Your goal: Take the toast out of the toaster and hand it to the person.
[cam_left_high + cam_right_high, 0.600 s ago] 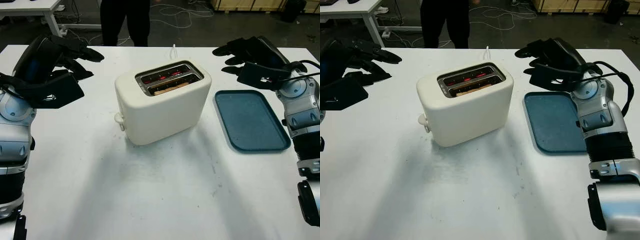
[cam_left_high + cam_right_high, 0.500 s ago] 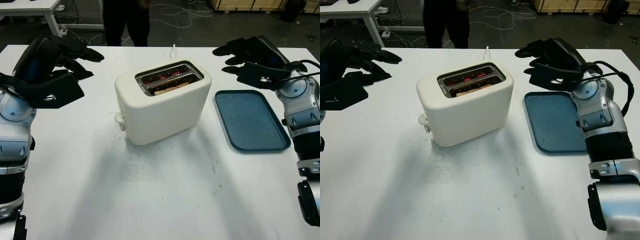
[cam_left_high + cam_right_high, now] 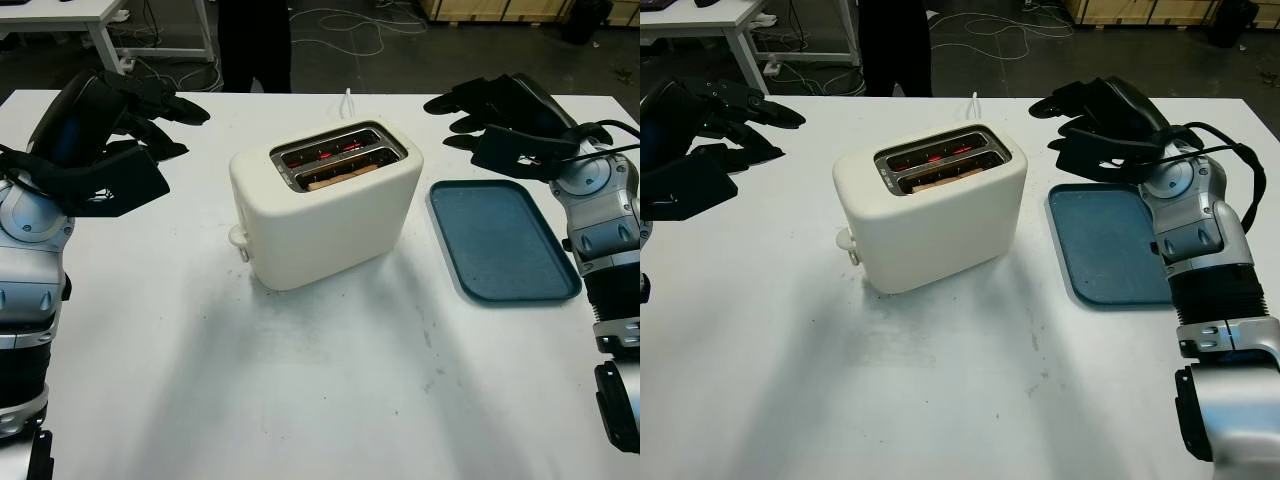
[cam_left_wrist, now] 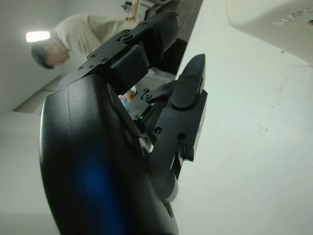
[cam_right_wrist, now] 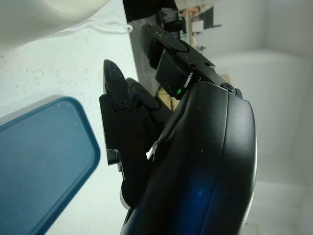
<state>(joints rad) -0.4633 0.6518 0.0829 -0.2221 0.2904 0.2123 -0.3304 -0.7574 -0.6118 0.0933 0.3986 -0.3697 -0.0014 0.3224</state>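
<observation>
The toast (image 3: 335, 178) sits low in the near slot of the cream toaster (image 3: 325, 205) at the middle of the white bench (image 3: 300, 380), just below the rim, with elements glowing red in the far slot. The left hand (image 3: 120, 135) hovers open well to the toaster's left; the right hand (image 3: 500, 120) hovers open beyond the blue tray (image 3: 505, 240). Thick fingers may fail to pinch bread this low, crumble it, or nudge the light toaster. The person (image 3: 255, 40) stands beyond the far edge.
</observation>
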